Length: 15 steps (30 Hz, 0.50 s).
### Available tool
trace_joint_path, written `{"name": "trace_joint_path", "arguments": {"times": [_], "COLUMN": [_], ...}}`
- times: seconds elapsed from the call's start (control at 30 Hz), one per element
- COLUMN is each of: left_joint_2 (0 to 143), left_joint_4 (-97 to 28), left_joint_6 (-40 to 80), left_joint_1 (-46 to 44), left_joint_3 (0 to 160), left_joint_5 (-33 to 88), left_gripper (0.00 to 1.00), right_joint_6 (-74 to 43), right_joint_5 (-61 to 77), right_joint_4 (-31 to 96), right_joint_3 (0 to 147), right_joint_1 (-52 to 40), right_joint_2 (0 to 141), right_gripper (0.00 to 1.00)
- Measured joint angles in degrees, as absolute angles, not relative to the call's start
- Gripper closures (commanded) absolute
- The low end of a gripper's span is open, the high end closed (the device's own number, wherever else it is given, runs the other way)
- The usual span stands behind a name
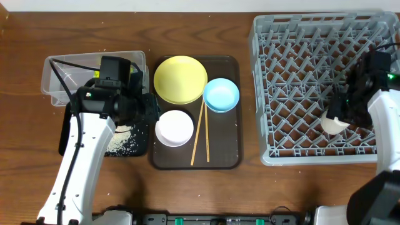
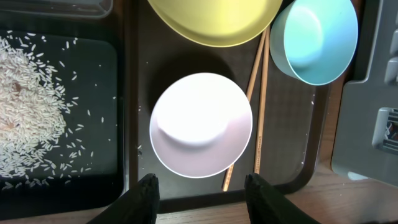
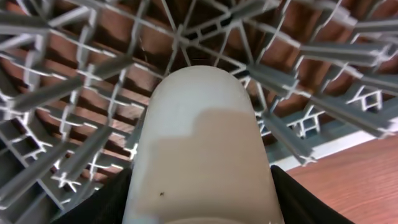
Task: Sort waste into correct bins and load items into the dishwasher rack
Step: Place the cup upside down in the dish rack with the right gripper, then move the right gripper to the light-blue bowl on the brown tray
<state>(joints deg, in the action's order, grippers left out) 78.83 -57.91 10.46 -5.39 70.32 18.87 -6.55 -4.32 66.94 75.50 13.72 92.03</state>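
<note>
From overhead, the left arm lies across much of the shallow black tray point(image 1: 141, 134) and the near corner of the clear tub point(image 1: 56, 76), so what is in the tub is hard to make out; only a patch of rice grains point(image 1: 122, 145) shows beside the arm. The right arm is cut off by the frame's right edge. In the left wrist view the yellow plate point(image 2: 214, 22) is cropped at the top and the light blue bowl point(image 2: 316, 38) runs to the top edge. In the right wrist view the small white cup point(image 3: 199, 124) fills the middle, its mouth is out of sight, and only dark slivers of the fingers point(image 3: 102, 202) show on either side. The left end effector point(image 2: 201, 186) stands partly open with nothing between its fingers, hovering by the far left rim of the white bowl point(image 2: 200, 124), which sits on the brown serving tray point(image 2: 134, 93) just beside the two chopsticks point(image 2: 261, 99). The right end effector point(image 3: 202, 202) is clamped on the cup's sides, holding it tilted over the lattice near the front right of the dishwasher rack point(image 1: 312, 155), which stands on the desk point(image 1: 125, 31).
</note>
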Motion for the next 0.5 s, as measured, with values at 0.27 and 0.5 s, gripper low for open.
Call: {"name": "trace_joint_path", "arguments": {"times": [0.27,0.5], "left_joint_2": [78.81,78.81], "left_joint_4": [-57.91,-58.08], "left_joint_6": [10.41,10.41], "left_joint_1": [-5.39,-5.39], "left_joint_3": [70.32,70.32], "left_joint_5": [18.9,18.87], "left_gripper": [0.48,0.44], "right_joint_6": [-7.07,-7.25], "right_joint_5": [-3.36,-2.72], "right_joint_4": [67.53,67.96], "right_joint_3": [75.5,75.5], "right_joint_1": [13.8,13.8], "right_joint_2": [96.12,95.5], "right_gripper": [0.38,0.23]}}
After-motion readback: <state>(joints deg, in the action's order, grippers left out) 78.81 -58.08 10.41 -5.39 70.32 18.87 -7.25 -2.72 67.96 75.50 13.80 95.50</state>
